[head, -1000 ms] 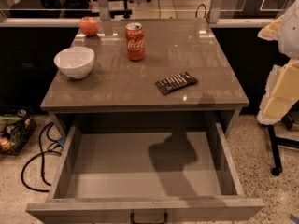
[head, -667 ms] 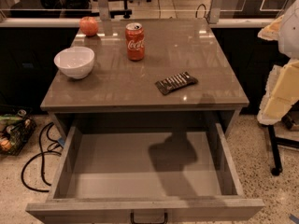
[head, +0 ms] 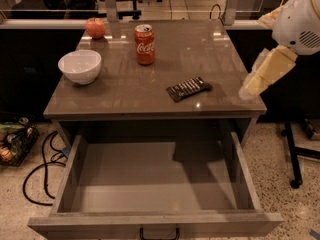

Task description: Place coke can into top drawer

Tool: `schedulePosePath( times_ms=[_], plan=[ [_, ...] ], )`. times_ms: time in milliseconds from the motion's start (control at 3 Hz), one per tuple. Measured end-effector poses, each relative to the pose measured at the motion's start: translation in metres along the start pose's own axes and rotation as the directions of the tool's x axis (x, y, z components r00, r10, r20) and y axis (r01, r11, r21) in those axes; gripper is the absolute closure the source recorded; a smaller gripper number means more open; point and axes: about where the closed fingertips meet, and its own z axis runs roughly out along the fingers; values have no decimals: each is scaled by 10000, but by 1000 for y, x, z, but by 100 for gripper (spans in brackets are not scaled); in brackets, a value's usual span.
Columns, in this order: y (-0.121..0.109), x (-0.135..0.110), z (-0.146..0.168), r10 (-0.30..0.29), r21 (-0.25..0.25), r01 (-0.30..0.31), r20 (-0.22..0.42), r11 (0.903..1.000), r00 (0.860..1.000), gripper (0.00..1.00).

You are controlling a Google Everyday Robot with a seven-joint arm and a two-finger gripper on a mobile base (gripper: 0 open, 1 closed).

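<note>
The coke can [head: 145, 44] stands upright at the back of the tabletop, red with white script and a silver top. The top drawer [head: 152, 181] is pulled wide open below the table's front edge; its flat grey-brown interior holds nothing, and its dark handle [head: 159, 233] shows at the bottom. My pale yellowish gripper hangs by the table's right front corner. It is well to the right of the can and holds nothing that I can see.
A white bowl [head: 79, 66] sits at the left of the tabletop [head: 210, 49] and a red apple [head: 95, 28] at the back left. A dark flat snack bar [head: 188, 88] lies right of centre. Cables [head: 37, 169] lie on the floor at left; a chair base [head: 295, 154] stands at right.
My arm has moved in from the right, toward the table's right front corner. The can, bowl, apple, bar and drawer have not moved.
</note>
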Motion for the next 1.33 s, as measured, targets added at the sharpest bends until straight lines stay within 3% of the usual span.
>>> schedulePosePath(
  times_ms=[333, 667, 1000, 1333],
  plan=[
    [-39, -41, 42, 706, 243, -817, 3033, 9964, 9503, 0],
    [-67, -80, 56, 916, 482, -1350, 5120, 9897, 8541, 0],
    [-71, -122, 74, 1374, 44, -1873, 6626, 9823, 7362, 0],
    [-73, -129, 81, 1324, 92, -1863, 6691, 9825, 7313, 0]
  ],
)
